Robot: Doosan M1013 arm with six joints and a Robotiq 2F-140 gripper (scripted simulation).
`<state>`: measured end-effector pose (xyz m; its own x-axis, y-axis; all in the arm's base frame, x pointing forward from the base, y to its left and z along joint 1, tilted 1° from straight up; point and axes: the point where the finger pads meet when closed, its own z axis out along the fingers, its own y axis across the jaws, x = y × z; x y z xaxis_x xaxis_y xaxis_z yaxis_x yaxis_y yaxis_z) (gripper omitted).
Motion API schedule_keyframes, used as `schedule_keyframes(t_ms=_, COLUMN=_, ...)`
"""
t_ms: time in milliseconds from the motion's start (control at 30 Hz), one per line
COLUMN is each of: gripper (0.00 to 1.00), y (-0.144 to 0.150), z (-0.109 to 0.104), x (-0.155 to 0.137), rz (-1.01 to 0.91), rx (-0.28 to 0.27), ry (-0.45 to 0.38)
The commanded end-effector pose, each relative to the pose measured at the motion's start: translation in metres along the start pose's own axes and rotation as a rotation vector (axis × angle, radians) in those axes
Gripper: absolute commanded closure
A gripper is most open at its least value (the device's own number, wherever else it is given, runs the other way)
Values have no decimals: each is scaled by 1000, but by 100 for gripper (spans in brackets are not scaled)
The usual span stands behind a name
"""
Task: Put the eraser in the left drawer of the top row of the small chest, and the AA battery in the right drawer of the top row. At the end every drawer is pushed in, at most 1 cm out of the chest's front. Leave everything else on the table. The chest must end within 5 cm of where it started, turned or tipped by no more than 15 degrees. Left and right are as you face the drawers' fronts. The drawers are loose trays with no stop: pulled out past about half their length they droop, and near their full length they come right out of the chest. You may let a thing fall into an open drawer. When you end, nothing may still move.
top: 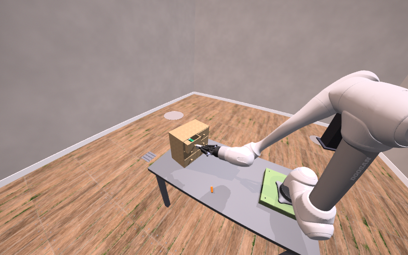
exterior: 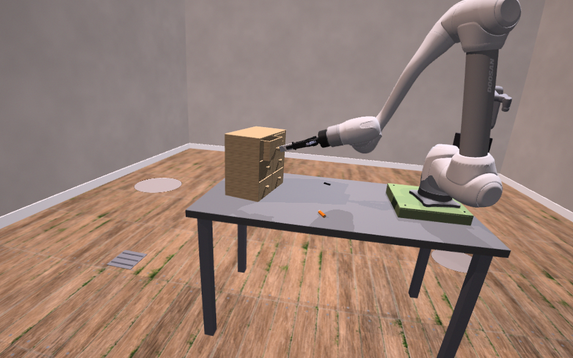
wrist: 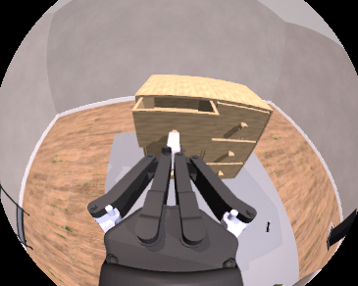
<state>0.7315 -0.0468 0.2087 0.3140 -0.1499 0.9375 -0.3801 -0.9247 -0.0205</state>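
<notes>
Top: eraser [top: 191, 139] beyond end effector [top: 197, 146] [exterior: 282, 148] [wrist: 174, 140]

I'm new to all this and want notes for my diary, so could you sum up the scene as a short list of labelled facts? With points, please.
chest: small light-wood chest of drawers [top: 177, 149] [exterior: 241, 164] [wrist: 199, 85]
open drawer: top row, left, partly out
inside it: small green-and-white item [top: 191, 139]
end effector [top: 198, 146] [exterior: 282, 148] [wrist: 174, 140]: closed, at that drawer's front
on table: orange cylinder [top: 212, 189] [exterior: 321, 214]; small black object [exterior: 327, 183] [wrist: 268, 226]
</notes>
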Motion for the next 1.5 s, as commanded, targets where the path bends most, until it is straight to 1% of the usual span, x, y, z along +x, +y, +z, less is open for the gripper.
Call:
schedule_keyframes(t_ms=0, gripper=100, y=0, z=4, x=2, rz=0, rx=0, ry=0)
schedule_keyframes(t_ms=267, gripper=100, y=0, z=17, x=6, rz=0, rx=0, ry=0)
schedule_keyframes(t_ms=800, gripper=100, y=0, z=34, x=13, rz=0, rx=0, ry=0)
schedule_keyframes(t_ms=1467, gripper=100, y=0, z=42, x=15, rz=0, rx=0, ry=0)
